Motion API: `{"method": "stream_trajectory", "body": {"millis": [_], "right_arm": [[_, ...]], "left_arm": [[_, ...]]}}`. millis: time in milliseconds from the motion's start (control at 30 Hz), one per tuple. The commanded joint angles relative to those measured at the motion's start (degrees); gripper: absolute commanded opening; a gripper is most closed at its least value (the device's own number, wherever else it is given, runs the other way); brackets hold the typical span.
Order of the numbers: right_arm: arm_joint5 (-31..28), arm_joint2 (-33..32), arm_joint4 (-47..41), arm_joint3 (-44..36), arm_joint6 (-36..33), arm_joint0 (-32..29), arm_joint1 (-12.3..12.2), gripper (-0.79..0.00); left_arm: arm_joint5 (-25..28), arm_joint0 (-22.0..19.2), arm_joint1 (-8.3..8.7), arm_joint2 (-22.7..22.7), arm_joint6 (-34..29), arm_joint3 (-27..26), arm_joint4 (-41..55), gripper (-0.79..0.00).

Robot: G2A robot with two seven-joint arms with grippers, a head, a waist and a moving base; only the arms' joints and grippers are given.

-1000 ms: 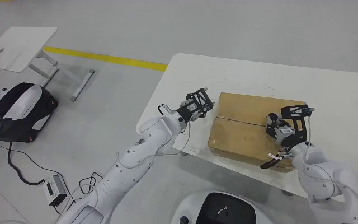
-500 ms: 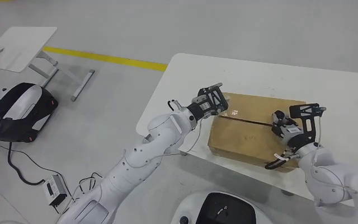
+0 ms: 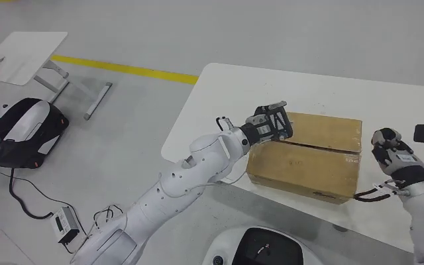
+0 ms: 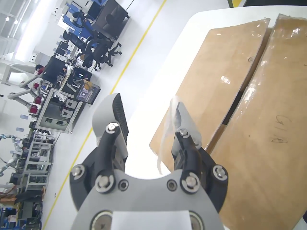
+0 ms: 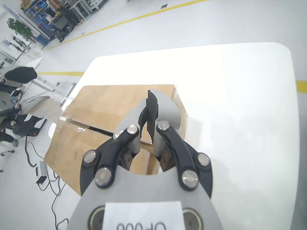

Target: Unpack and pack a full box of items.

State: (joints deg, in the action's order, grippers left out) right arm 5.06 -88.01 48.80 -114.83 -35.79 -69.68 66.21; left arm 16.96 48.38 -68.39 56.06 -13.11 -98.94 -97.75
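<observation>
A brown cardboard box (image 3: 311,156) with a glossy, tape-covered top sits on the white round-cornered counter (image 3: 265,86), close to its near edge and toward the left side. Its two top flaps are folded down. A dark gap runs along the seam between them, from the box's left end to its right.

The left tool (image 3: 271,122) hangs over the left end of the box, about where the seam meets that edge. Its jaws are spread wide with nothing between them. In the left wrist view a thin strand of clear tape (image 4: 165,130) clings to one finger and trails down toward the box's edge.

The right tool (image 5: 150,101) is just off the right end of the box, above the bare counter. Its fingers are pressed together and hold nothing.
</observation>
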Motion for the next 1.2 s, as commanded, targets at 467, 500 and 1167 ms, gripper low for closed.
{"method": "stream_trajectory", "body": {"millis": [467, 500, 1167], "right_arm": [[-1.36, -13.51, -6.34, -1.36, 3.35, -10.0, -0.61, -0.785], [-1.56, -13.89, -6.61, -1.33, 3.47, -10.36, -0.63, -0.785], [-4.99, -17.14, -9.95, -0.29, 3.34, -10.86, -1.2, -0.785]], "left_arm": [[-1.59, -8.23, -4.84, -12.5, -2.01, 5.82, -2.67, -0.077], [-1.86, -8.73, -5.15, -13.15, -2.12, 6.06, -3.42, -0.003], [-2.68, -11.61, -9.28, -15.26, -5.57, 4.25, -2.38, 0.0]]}}
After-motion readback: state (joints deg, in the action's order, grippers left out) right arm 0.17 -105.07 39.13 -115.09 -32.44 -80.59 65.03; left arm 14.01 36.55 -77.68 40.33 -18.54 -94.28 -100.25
